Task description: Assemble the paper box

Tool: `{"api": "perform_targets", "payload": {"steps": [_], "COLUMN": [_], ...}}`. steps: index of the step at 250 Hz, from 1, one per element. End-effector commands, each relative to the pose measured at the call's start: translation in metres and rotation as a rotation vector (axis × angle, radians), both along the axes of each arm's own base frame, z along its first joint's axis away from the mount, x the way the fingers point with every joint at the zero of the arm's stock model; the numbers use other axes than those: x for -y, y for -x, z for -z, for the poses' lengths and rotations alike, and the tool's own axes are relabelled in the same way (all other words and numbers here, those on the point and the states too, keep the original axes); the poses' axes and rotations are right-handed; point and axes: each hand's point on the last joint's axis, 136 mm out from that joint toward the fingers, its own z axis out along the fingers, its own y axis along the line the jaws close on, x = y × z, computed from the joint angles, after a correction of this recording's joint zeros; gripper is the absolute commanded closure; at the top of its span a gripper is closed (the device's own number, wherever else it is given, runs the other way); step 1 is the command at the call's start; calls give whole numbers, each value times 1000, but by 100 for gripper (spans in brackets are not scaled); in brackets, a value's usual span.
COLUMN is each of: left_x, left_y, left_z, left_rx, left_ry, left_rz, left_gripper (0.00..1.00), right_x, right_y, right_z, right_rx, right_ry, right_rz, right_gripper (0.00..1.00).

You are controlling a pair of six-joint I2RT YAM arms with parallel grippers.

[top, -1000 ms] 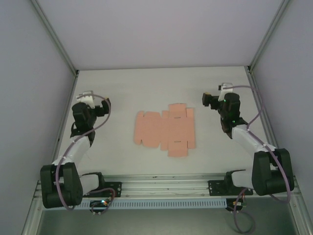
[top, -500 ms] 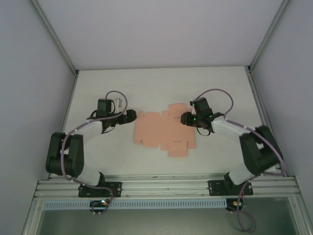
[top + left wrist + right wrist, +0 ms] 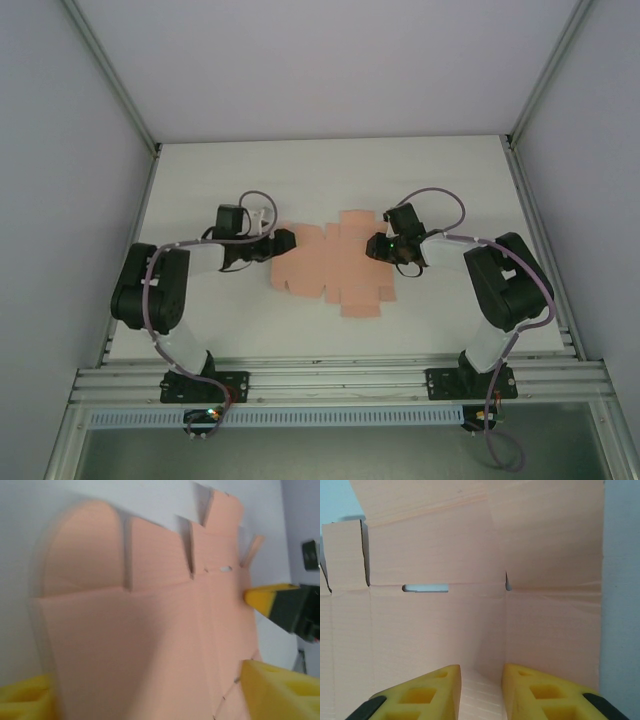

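Sheet (image 3: 330, 268) lies flat at mid-table (image 3: 300, 170), all flaps spread, no wall raised yet.

Risks:
- The card is thin. A hard squeeze by the right claw (image 3: 374, 246) could kink the panel off its score line instead of hinging it.
- A pull from that side alone may drag the whole sheet, since the left claw (image 3: 284, 243) has no hold on it.
- If the left claw closes where it stands, it could crumple the rounded end flap (image 3: 82, 550).

Pose: both arms reach inward and low, wrists facing each other across the sheet.
- Left claw at the sheet's left edge, jaws wide, card running between its fingers (image 3: 280, 685), nothing gripped.
- Right claw on the right-hand panels, fingers (image 3: 425, 692) part open with flat card in the gap — no pinch yet. Slot (image 3: 425, 588) lies just beyond the tips.
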Motion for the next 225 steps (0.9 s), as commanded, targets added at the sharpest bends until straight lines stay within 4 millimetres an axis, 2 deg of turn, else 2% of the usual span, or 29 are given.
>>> {"api": "perform_targets", "payload": {"steps": [1,31,50,69,86,97,117,132,138,177,225], "left_x": [20,18,18,19,21,23,26,27,27,27,19], "left_y": [5,2,1,0,0,0,2,6,8,23,43], "left_z": [-22,-35,-47,-62,-79,-93,-121,-144,-152,-198,-233], "left_rx": [33,69,105,146,181,207,261,318,335,423,519], "left_ry": [83,81,84,95,114,137,195,232,244,307,332], "left_rz": [71,52,52,53,56,59,76,91,96,127,120], "left_gripper": [50,84,100,100,100,100,100,100,100,100,100], "right_x": [13,13,12,9,4,3,3,6,9,28,30], "right_y": [27,24,18,10,3,1,6,11,14,31,47], "right_z": [37,32,21,-5,-40,-64,-101,-113,-126,-156,-166], "right_rx": [-124,-115,-101,-39,55,118,208,238,274,366,433], "right_ry": [63,64,54,27,-17,-34,-76,-106,-127,-291,-361], "right_rz": [19,11,-12,-35,-70,-81,-144,-178,-188,-219,-256], "right_gripper": [69,67,62,54,45,44,40,37,36,30,33]}}
